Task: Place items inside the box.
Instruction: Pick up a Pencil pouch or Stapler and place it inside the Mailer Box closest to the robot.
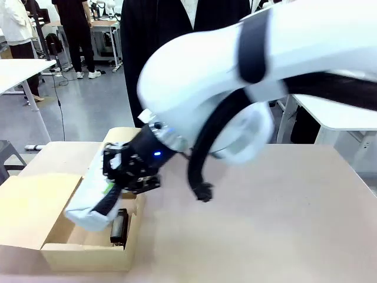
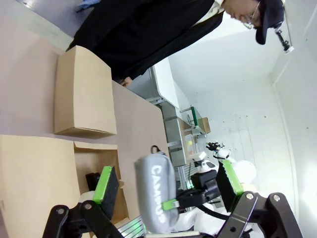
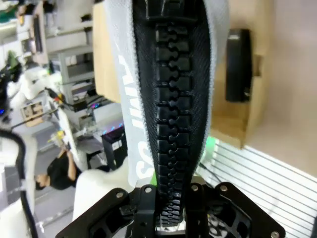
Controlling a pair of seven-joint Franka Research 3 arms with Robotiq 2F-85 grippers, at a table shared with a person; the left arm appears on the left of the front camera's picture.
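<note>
The big tan desk (image 1: 265,224) has an open brown box (image 1: 88,254) at its near left corner. The thick white right arm (image 1: 235,71) reaches from the right over to the left. It hides much of the person (image 1: 159,35) in black at the far side.

The box has its flaps folded out. One black stapler (image 1: 119,227) lies inside by the right wall. The grey pencil case (image 1: 94,203) hangs tilted over the box, with its low end still above it. It covers part of the inside, so I cannot tell what else is in there.

The right hand (image 1: 118,183) is squeezed shut on the top end of the case, by the black zip. The left hand (image 2: 167,182) has its fingers spread wide and holds nothing. The case is apart from it, farther off.
</note>
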